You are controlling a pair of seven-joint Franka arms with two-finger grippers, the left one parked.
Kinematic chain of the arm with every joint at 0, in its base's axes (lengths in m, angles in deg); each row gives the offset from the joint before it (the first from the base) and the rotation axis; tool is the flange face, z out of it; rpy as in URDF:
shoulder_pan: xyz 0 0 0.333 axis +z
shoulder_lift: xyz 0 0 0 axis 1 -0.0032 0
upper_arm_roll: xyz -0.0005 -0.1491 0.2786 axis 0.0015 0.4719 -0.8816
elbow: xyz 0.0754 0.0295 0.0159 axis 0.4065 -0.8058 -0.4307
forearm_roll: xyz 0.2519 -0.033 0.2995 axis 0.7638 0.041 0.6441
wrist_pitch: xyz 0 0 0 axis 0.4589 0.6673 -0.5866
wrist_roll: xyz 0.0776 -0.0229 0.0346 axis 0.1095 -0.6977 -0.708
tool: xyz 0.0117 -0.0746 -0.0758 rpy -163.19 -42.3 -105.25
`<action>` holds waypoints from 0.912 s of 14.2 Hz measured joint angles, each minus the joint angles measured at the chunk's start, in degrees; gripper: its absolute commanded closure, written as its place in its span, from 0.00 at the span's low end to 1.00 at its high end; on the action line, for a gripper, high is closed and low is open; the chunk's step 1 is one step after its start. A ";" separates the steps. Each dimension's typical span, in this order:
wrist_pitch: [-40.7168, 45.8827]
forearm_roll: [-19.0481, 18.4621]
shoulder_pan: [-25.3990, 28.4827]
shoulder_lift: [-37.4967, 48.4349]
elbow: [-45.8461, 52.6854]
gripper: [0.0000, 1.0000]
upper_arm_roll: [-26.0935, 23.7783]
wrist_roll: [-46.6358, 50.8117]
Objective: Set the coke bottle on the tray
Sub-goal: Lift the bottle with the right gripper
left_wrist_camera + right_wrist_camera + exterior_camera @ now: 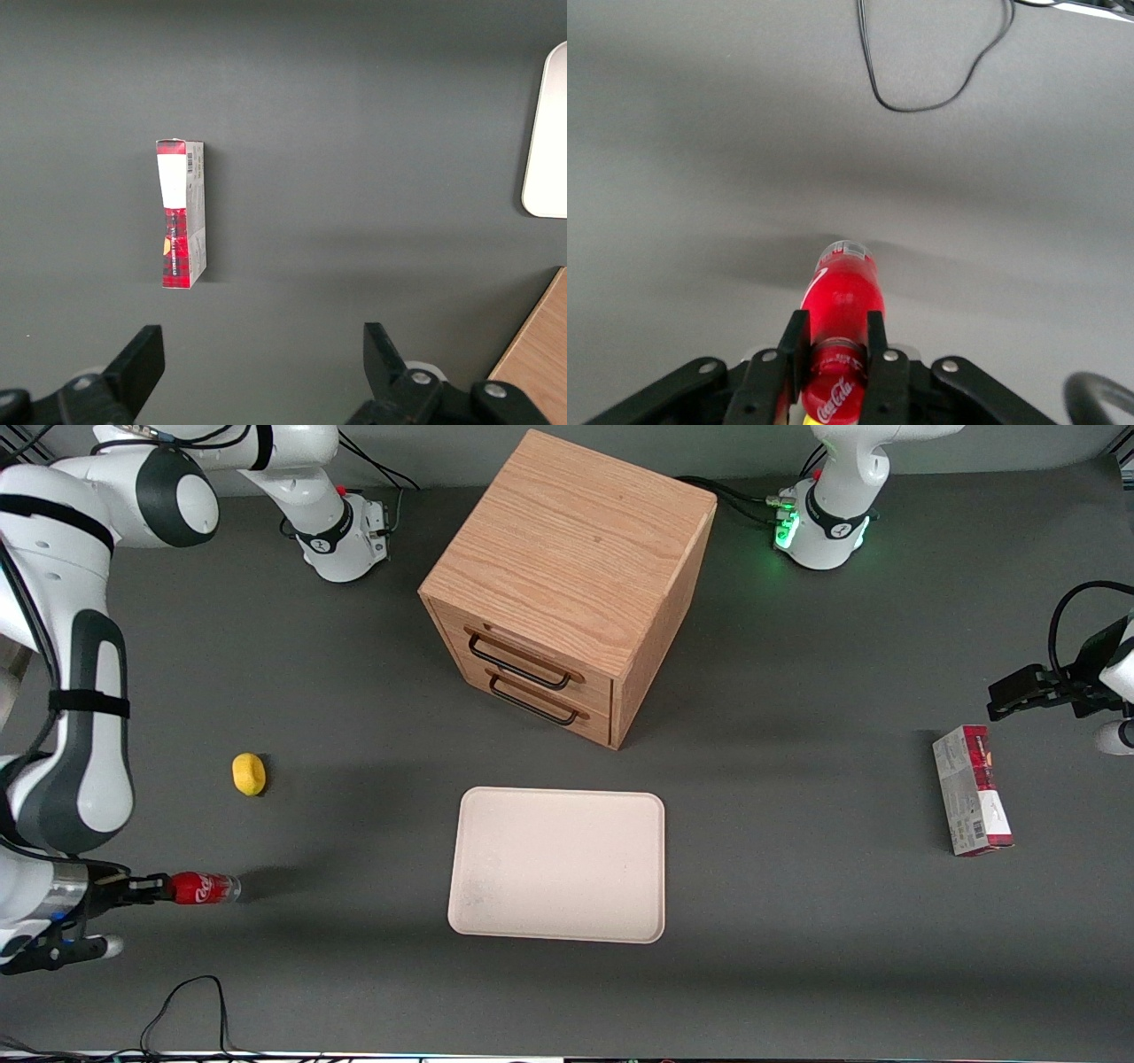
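The tray (556, 864) is found mid-worktop, at about three o'clock from the coke bottle (204, 887), well apart. The bottle is held upright above the worktop at the working arm's end, clenched near its cap by the tool (151, 888).

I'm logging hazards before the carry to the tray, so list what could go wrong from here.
1. The claw is shut on the coke bottle near its cap end, so the long free end could tilt or slip out during the carry.
2. The bottle is held upright; set that way on the tray, it may tip toward the low rim.
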 measured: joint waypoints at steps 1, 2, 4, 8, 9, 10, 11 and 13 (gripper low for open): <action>2.64 0.00 0.18 1.97 0.38 1.00 -0.01 0.34; 5.52 -0.01 0.28 4.37 0.63 1.00 -0.03 0.52; 11.81 -0.02 0.28 9.60 0.45 1.00 0.00 0.56; 16.53 -0.21 0.04 20.02 -6.74 1.00 1.14 0.56; 16.49 -0.29 -0.03 21.79 -9.07 1.00 1.40 0.55; 16.39 -0.31 -0.07 23.11 -11.04 1.00 1.49 0.55; 16.31 -0.32 -0.03 24.04 -12.56 1.00 1.49 0.55; 16.22 -0.31 0.38 24.97 -14.29 1.00 1.31 0.76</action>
